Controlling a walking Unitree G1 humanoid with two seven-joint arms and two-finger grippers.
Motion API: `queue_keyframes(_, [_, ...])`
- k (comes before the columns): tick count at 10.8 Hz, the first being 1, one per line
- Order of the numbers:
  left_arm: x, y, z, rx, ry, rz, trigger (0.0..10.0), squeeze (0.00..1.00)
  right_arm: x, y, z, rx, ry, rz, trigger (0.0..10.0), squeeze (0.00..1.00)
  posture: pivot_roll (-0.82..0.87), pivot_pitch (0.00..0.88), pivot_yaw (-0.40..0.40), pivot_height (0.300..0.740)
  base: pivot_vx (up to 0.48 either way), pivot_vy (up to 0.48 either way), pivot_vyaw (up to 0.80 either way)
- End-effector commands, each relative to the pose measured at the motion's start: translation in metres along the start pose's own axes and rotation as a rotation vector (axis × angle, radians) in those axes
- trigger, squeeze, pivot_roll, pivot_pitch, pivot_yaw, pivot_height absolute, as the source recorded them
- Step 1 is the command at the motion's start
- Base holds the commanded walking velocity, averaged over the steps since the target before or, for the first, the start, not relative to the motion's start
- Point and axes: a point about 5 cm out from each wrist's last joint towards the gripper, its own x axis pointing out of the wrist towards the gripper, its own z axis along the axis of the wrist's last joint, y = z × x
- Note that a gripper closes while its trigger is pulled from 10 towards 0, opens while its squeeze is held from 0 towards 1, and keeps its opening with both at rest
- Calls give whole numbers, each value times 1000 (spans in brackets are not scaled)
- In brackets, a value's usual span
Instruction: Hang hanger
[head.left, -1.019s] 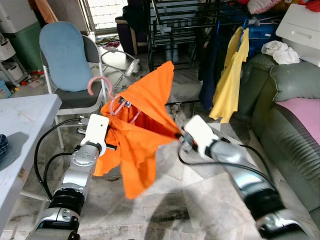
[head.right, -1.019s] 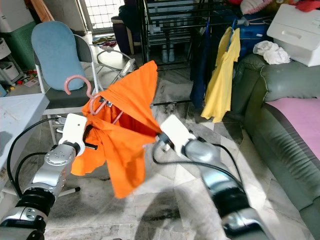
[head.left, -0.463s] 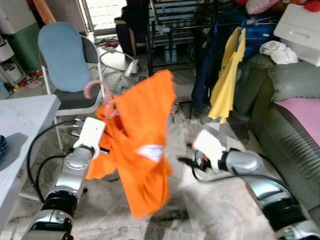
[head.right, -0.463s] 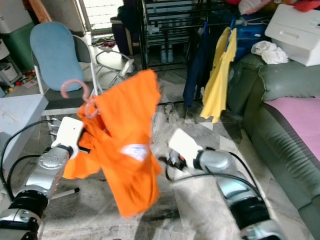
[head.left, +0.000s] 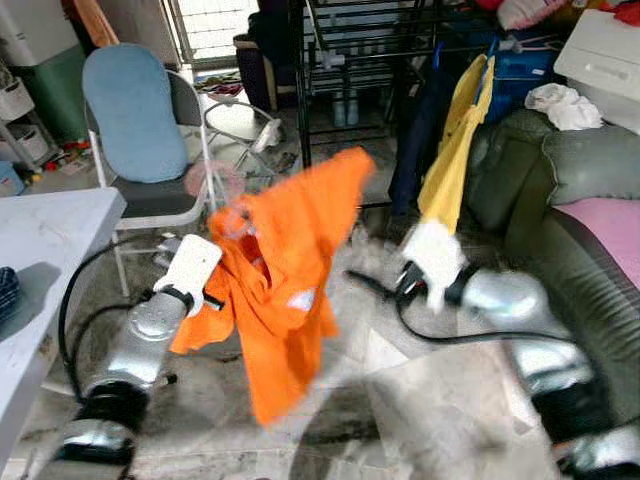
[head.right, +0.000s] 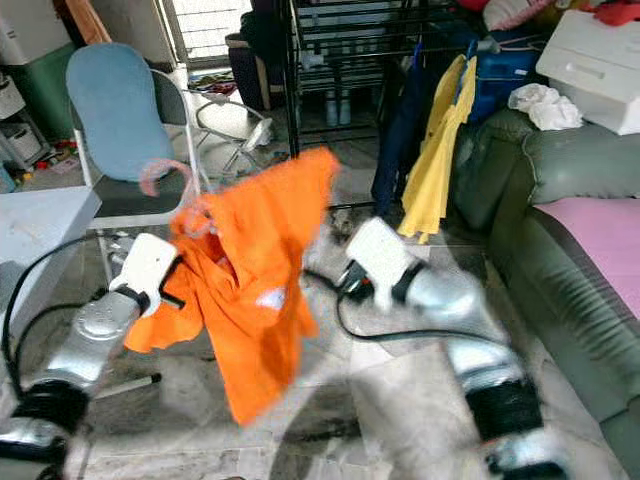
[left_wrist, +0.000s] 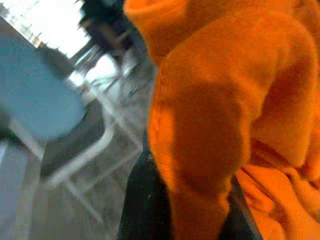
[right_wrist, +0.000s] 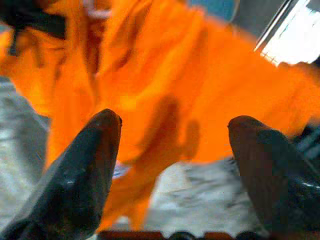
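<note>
An orange shirt (head.left: 285, 280) hangs on a pink hanger whose hook (head.left: 205, 180) rises blurred above its collar. My left gripper (head.left: 222, 292) holds the shirt beside the neck, its fingers buried in the cloth; in the left wrist view one black finger (left_wrist: 142, 200) shows beside orange fabric (left_wrist: 225, 100). My right gripper (head.left: 368, 282) is raised just right of the shirt, apart from it. In the right wrist view its two fingers (right_wrist: 80, 175) stand wide open with the shirt (right_wrist: 150, 90) beyond them.
A black drying rack (head.left: 360, 60) stands behind, with a yellow shirt (head.left: 455, 150) hanging at its right end. A blue chair (head.left: 135, 110) is at back left, a white table (head.left: 50, 230) at left, a green sofa (head.left: 580, 200) at right.
The right gripper has let go of the shirt's edge; the shirt dropped and now hangs loose from the hanger. The right arm then lifted and swung up beside the shirt.
</note>
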Motion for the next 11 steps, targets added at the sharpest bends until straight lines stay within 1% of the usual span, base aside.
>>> queue_keyframes(1, [-2, 2, 10, 64, -64, -49, 0, 0, 0, -5, 6, -45, -14, -7, 10000, 1000, -59, 0, 86, 740, 0, 0, 0])
queue_keyframes(2, [-10, -1, 10, 163, -114, -144, 0, 0, -2, -11, 12, -63, -26, -12, 10000, 1000, -58, 0, 88, 740, 0, 0, 0])
queue_keyframes(3, [-20, -3, 4, 274, -142, -238, 0, 0, -4, -12, 14, -78, -25, 24, 10000, 1000, -53, 0, 89, 740, 0, 0, 0])
queue_keyframes(5, [-26, -8, 0, 378, -171, -328, 0, 0, -5, -10, 12, -114, -6, 89, 10000, 1000, -56, 0, 90, 740, 0, 0, 0])
queue_keyframes(6, [-26, -11, 3, 384, -204, -339, 0, 0, -6, -11, 12, -80, -21, 119, 10000, 1000, -56, 0, 91, 740, 0, 0, 0])
queue_keyframes(7, [-26, -17, 8, 407, -249, -356, 0, 0, -8, -10, 9, 1, -22, 174, 10000, 1000, -58, 0, 89, 740, 0, 0, 0])
queue_keyframes(8, [-25, -23, 12, 415, -288, -369, 0, 0, -11, -6, 4, 63, -11, 254, 10000, 525, -57, 0, 87, 740, 0, 0, 0])
queue_keyframes(9, [-24, -26, 14, 427, -300, -382, 0, 0, -14, -5, 2, 111, -7, 315, 10000, 0, -54, 0, 84, 740, 0, 0, 0])
queue_keyframes(11, [-22, -29, 17, 431, -325, -391, 0, 0, -15, -14, 4, 155, -13, 341, 10000, 0, -53, 0, 85, 740, 0, 0, 0])
